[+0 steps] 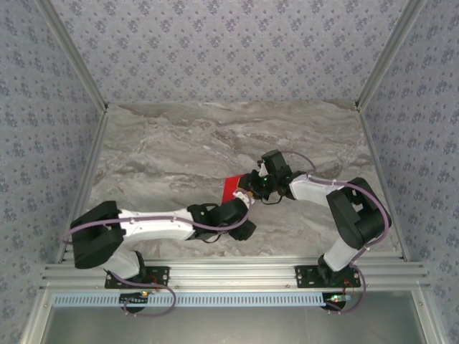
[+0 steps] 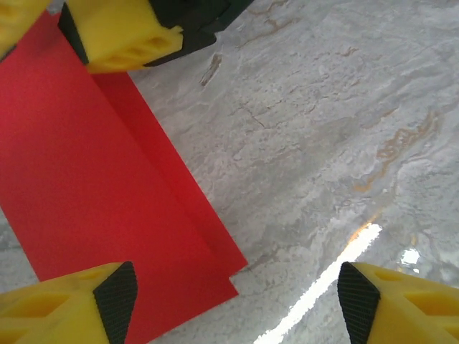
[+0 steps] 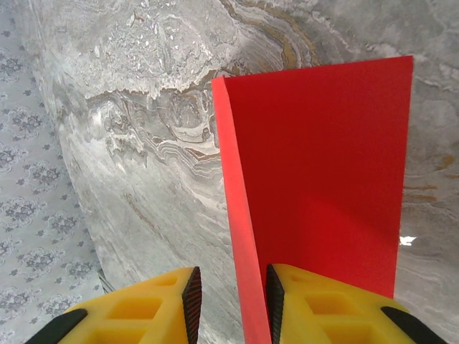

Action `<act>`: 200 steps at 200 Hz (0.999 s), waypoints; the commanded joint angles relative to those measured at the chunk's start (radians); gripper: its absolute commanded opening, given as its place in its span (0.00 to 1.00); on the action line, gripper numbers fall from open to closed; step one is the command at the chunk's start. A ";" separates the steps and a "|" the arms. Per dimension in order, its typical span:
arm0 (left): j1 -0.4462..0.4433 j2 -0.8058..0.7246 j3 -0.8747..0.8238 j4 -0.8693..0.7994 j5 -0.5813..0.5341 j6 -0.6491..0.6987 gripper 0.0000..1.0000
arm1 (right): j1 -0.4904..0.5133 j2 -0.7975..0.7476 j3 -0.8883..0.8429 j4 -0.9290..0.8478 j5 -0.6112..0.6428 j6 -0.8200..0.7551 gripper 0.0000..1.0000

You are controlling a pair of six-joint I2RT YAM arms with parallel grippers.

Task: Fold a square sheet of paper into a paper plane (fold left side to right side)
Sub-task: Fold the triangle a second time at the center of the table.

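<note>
1. Thin, bright red sheet of paper (image 1: 231,188), plain and unmarked.
2. Folded over into a two-layer rectangle.
3. Shows a narrow strip along one long side, where the layers do not quite meet.
4. Sits between the right gripper's fingers near the middle of the grey marble table (image 1: 165,150), set at a slant.
</note>
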 commanded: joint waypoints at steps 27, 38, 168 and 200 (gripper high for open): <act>-0.062 0.181 0.189 -0.256 -0.210 0.039 0.77 | -0.007 0.008 0.035 -0.045 -0.011 -0.024 0.34; -0.073 0.208 0.214 -0.288 -0.250 0.035 0.76 | -0.007 0.008 0.036 -0.045 -0.011 -0.024 0.34; -0.133 0.217 0.226 -0.311 -0.416 0.038 0.22 | -0.007 0.010 0.052 -0.098 0.018 -0.058 0.34; -0.131 0.186 0.199 -0.278 -0.395 0.041 0.07 | -0.009 0.010 0.062 -0.108 0.019 -0.076 0.34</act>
